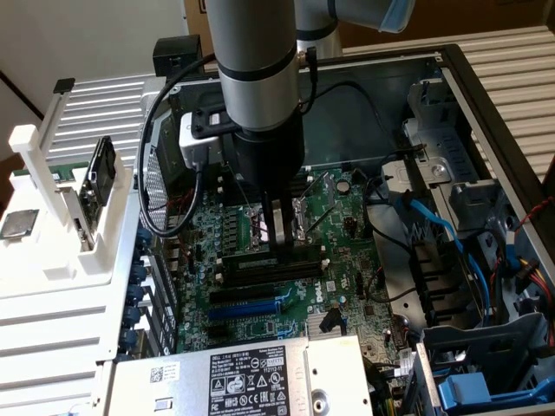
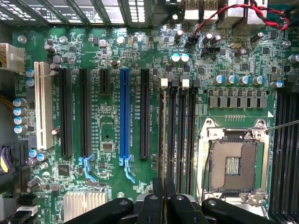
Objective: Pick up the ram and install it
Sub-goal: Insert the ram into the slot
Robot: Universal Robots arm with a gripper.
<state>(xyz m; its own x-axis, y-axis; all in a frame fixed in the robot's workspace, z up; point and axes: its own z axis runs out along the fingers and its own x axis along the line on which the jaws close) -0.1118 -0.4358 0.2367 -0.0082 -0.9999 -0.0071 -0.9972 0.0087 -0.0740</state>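
Nearest us sits a labelled box (image 1: pixel 251 377), then the green board (image 1: pixel 234 312). Over it the claw (image 2: pixel 163 183) is clamped on the ram (image 2: pixel 163 140), held edge-on along a memory slot beside the open socket (image 2: pixel 232 165). A black cable (image 1: pixel 147 195) loops at the exterior view's left, and blue cables (image 1: pixel 442 230) crowd its right.

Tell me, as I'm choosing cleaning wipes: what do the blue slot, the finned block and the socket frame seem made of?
Blue slot: probably moulded plastic, matte and evenly coloured.
Finned block: likely bare aluminium, pale silver with parallel fins.
Socket frame: seemingly stamped steel, bright and reflective at its edges.
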